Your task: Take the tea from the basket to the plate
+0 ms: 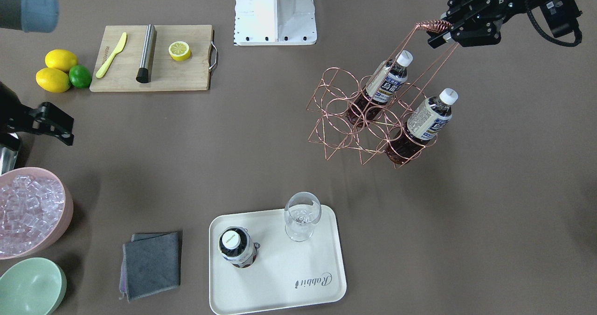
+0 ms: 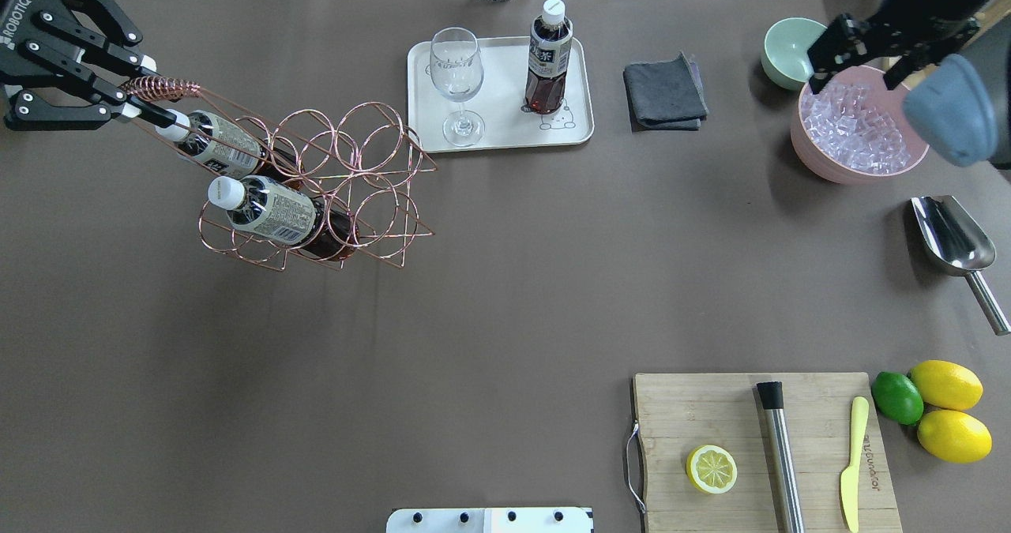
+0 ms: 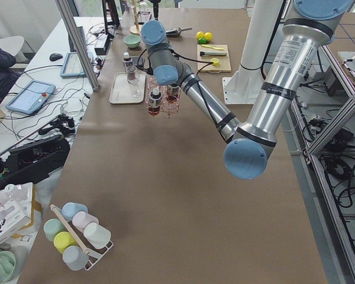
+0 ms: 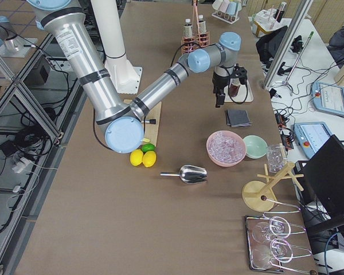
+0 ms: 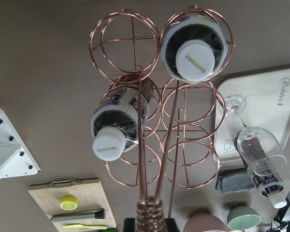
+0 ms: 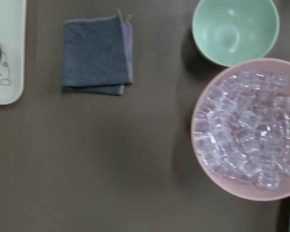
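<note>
Left gripper (image 2: 154,91): pinching the coiled handle of the basket (image 2: 332,182), poised directly above its cells.
Teas in basket: front tea (image 2: 272,211) and rear tea (image 2: 225,144), caps up under that gripper.
Plate (image 2: 505,134): right of the basket; third tea (image 2: 548,67) stands there beside a glass (image 2: 456,83).
Right gripper (image 2: 857,71): spread, empty, well right of the basket, beside the ice bowl (image 2: 813,162). Likely a long reach back!

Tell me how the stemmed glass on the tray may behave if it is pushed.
The glass likely tips easily: a wide bowl on a thin stem and small foot. It looks thin-walled, so probably fragile. It seems empty, so probably light.
</note>
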Available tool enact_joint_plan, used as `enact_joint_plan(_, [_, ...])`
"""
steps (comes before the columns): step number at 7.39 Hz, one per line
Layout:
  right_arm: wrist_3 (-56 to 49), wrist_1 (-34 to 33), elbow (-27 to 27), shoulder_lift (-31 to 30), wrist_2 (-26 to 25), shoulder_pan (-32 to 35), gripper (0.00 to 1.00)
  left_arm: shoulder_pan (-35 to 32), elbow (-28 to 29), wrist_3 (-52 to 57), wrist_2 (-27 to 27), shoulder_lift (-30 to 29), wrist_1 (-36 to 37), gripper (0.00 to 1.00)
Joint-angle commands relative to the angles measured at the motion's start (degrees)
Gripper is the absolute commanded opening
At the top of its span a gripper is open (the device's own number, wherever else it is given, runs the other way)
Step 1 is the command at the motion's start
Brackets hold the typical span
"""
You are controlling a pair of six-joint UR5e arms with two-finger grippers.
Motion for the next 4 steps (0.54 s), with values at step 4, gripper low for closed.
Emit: enact_joint_plan(4, [-22.82,-1.99,2.41,-22.11,3.90,15.98,0.99,-5.13,15.10,15.20,-8.43,-1.49,0.40,0.00])
